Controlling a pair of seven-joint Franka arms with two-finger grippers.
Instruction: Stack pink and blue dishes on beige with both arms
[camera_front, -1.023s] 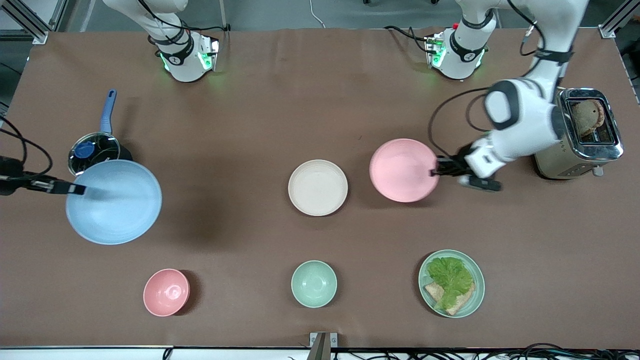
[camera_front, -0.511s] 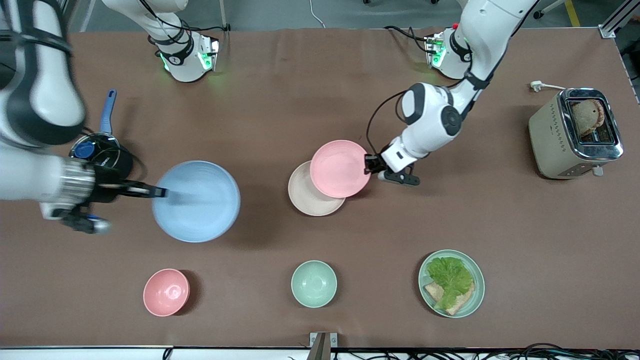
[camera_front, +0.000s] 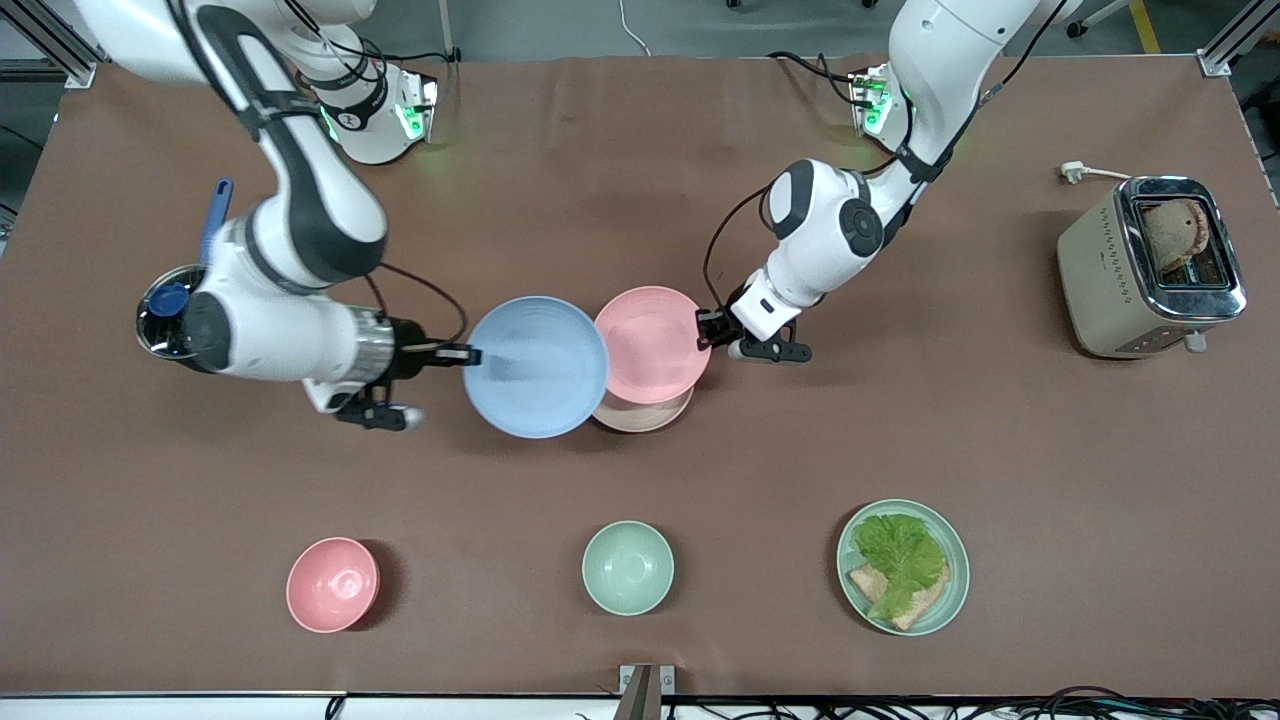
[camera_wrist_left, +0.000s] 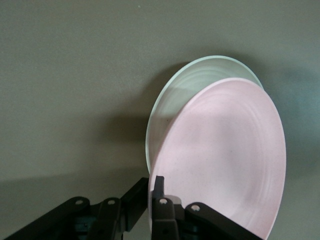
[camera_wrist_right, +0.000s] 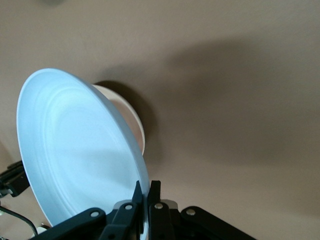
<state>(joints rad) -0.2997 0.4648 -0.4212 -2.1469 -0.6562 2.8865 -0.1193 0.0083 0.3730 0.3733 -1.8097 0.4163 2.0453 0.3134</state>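
At mid-worktop (camera_front: 900, 440), 2 arms have converged within 1 second. The right tool (camera_front: 470, 354) pinches the blue plate's (camera_front: 536, 366) rim, carried in from the right arm's end. The left tool (camera_front: 706, 328) pinches the pink plate (camera_front: 652, 344), now over the beige plate (camera_front: 640, 414); stacking looks imminent. The blue rim overlaps the pink, risking collision. Toaster (camera_front: 1150, 268), lettuce plate (camera_front: 903, 566), saucepan (camera_front: 170, 300) and 2 bowls (camera_front: 333, 584) (camera_front: 628, 567) sit clear.

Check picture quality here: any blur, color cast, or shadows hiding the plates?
Front view: evenly lit and sharp; the blue plate and pink plate cover most of the beige plate, whose exposed rim lies in their shadow. Left wrist view: dim, with a greenish-grey cast, and the beige plate looks pale green. Right wrist view: warm tan cast, with a broad soft shadow across the table.
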